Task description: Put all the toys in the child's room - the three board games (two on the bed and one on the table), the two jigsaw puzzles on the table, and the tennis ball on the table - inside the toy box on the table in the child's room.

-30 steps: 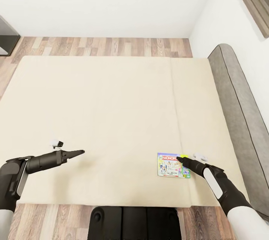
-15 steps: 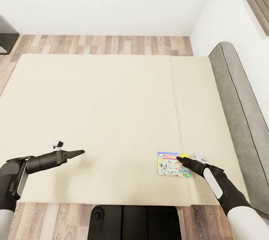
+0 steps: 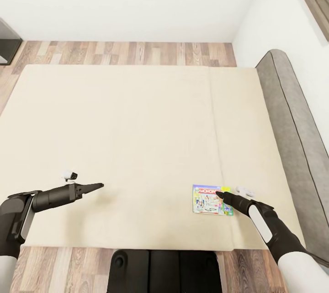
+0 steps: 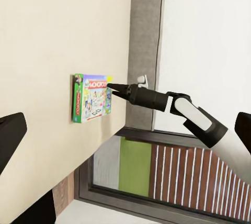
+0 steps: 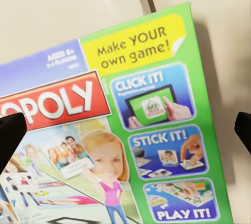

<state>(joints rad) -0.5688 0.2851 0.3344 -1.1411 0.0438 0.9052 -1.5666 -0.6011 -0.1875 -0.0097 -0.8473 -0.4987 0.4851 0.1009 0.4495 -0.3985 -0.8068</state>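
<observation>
My left gripper (image 3: pixel 98 186) hovers over bare mattress, its fingers drawn to a narrow point in the head view, well apart from the board game (image 3: pixel 211 200). The game lies flat on the bed (image 3: pixel 137 119) near the headboard (image 3: pixel 292 133). My right gripper (image 3: pixel 218 194) sits above its green edge, fingers (image 5: pixel 11 132) spread wide on either side. Since a second ago, my whole body has shifted slightly.

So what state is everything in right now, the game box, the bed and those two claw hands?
Monopoly board game: lying flat, face up, near the bed's front edge, closed.
Bed: beige mattress bare apart from the game.
Right gripper: open, fingers either side of the box's green edge, over it.
Left gripper: holding nothing, above the mattress; whether open or shut is unclear.
</observation>
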